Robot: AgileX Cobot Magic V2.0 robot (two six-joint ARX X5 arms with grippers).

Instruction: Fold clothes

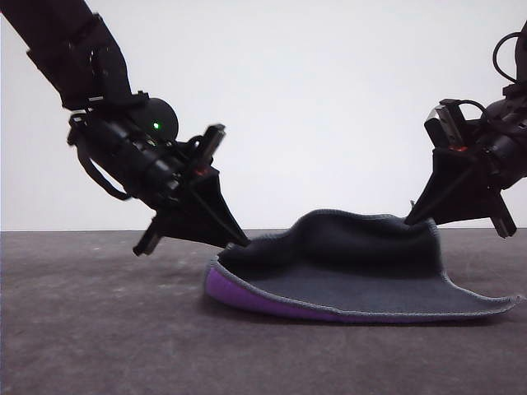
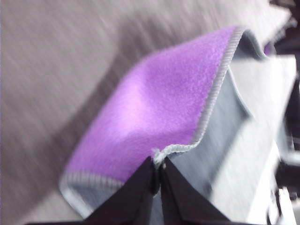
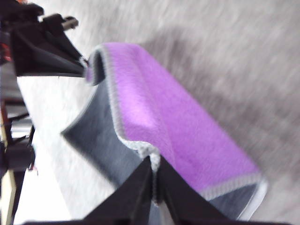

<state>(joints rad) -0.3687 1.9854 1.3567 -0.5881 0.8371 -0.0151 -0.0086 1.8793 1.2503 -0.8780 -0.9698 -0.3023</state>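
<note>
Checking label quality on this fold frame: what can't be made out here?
- Front view: the cloth raised fold hides its far edge; the picture edge cuts off the right claw arm.
- Left wrist view: the table is motion-blurred.
- Right wrist view: the left claw is blurred.

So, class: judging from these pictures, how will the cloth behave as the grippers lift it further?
Probably floppy: the cloth sags between the left gripper and right gripper. Likely light, since pinched corners alone hold its raised edge up. Its fleecy surface suggests it won't slip easily.
</note>
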